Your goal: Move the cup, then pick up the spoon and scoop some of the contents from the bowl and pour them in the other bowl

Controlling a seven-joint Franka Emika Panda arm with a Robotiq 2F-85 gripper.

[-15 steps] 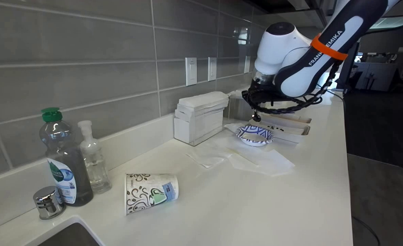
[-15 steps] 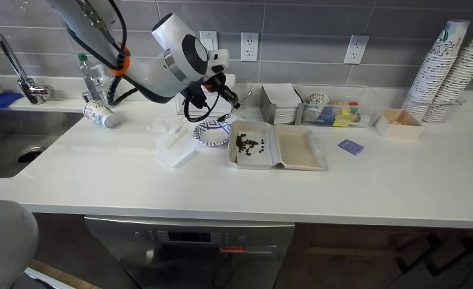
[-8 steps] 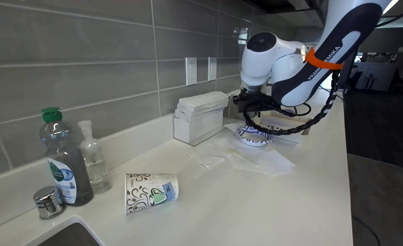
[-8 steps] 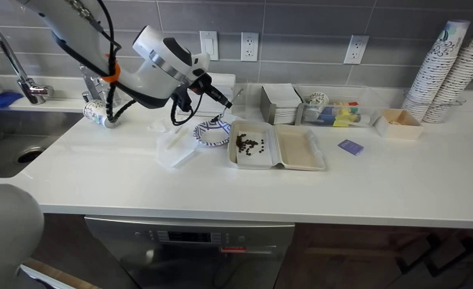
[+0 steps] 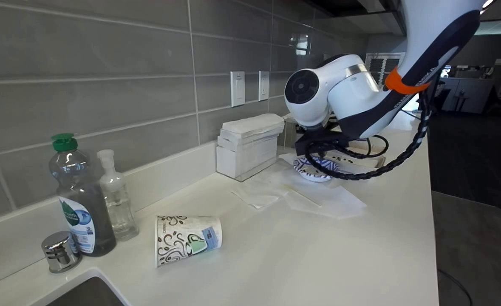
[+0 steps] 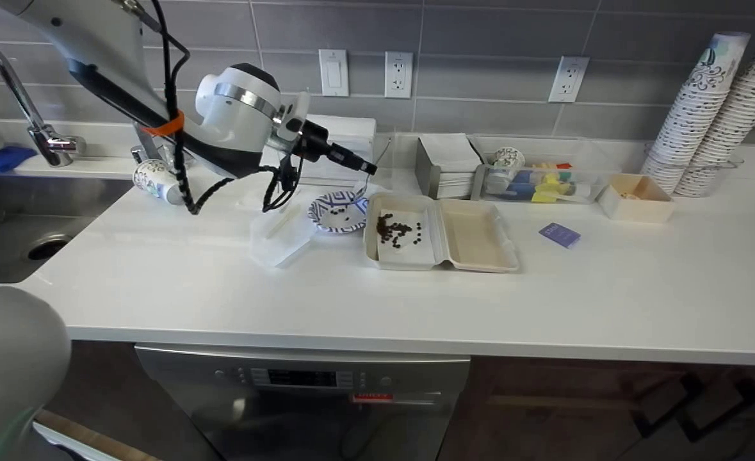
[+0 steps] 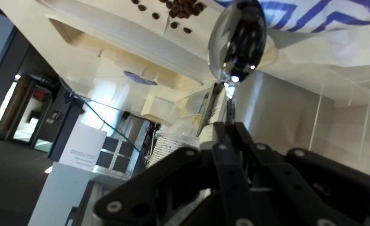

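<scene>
Wrist view, gripper point(image 7: 230, 133) clamped on metal spoon point(image 7: 241, 37), in an exterior view, coffee beans point(image 6: 337, 210) now dotting the blue-patterned paper bowl point(image 6: 318, 209), bare a second ago, in both exterior views, paper cup point(image 5: 186, 240) lying near the sink point(image 6: 50, 195)

In an exterior view, a white paper stack point(image 6: 359, 136) stands behind the claw point(image 6: 371, 169). Near the claw, right: grey napkin holder point(image 6: 428, 168). Further right: clear bin point(image 6: 583, 153), purple card point(image 6: 560, 234), open box point(image 6: 633, 208), leaning paper-cup stacks point(image 6: 700, 105). Left of the claw: loose paper point(image 6: 281, 246) on the desk point(image 6: 543, 298); sink point(image 6: 38, 192) and faucet point(image 6: 48, 138) well apart. Also well left, in an exterior view: green-capped bottle point(image 5: 89, 199), pump dispenser point(image 5: 118, 202).
</scene>
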